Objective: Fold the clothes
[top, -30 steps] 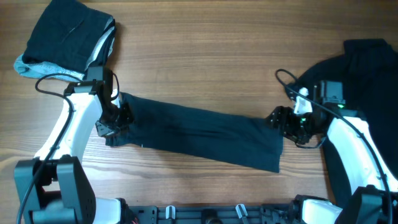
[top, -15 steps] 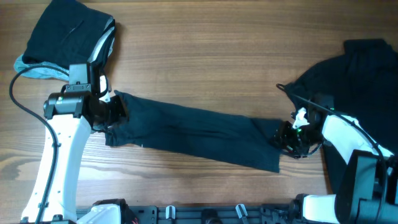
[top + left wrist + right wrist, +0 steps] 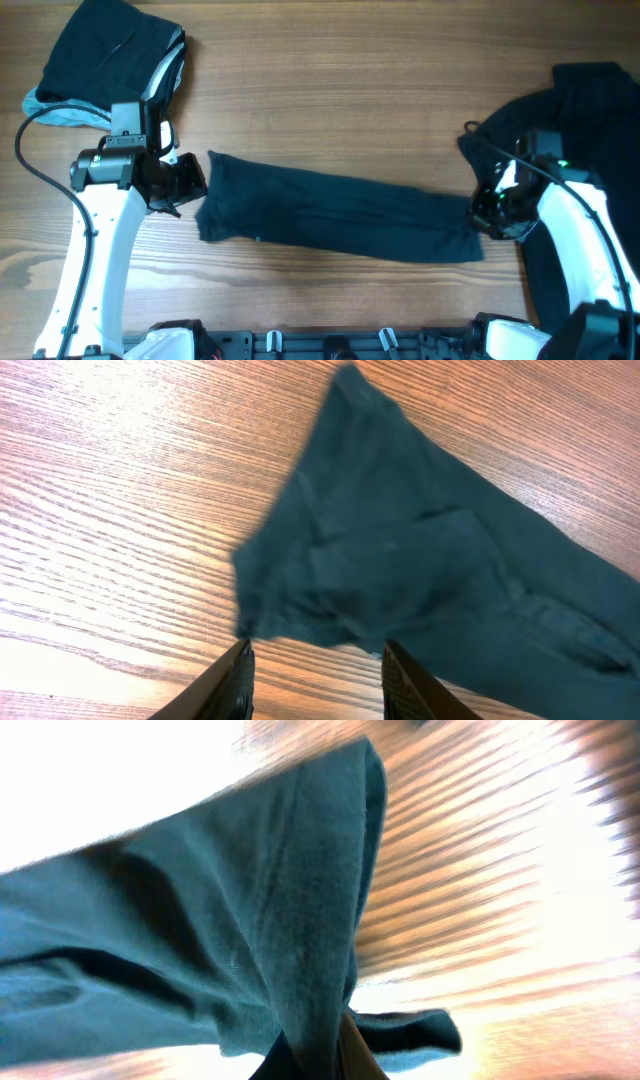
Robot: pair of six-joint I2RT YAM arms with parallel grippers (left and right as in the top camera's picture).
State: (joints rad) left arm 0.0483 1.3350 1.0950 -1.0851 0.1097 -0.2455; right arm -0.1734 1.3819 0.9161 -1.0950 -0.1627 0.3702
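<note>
A long strip of dark navy clothes (image 3: 340, 210) lies across the table's middle, partly folded lengthwise. My left gripper (image 3: 186, 184) stands open just off its left end. In the left wrist view only bare wood shows between the fingertips (image 3: 240, 660), and the garment's (image 3: 420, 560) crumpled corner lies just ahead of them. My right gripper (image 3: 490, 212) is shut on the strip's right end. In the right wrist view the fabric (image 3: 250, 920) runs straight into the closed right gripper (image 3: 318, 1060) and hangs lifted off the wood.
A folded dark stack (image 3: 110, 55) on a pale grey-blue piece (image 3: 45, 105) sits at the back left. A heap of dark garments (image 3: 590, 110) covers the right edge, under the right arm. The arms' base rail (image 3: 330, 345) runs along the front.
The left gripper let go of the strip's left end and stands open. The right gripper shut on the right end and drew the whole strip to the right.
</note>
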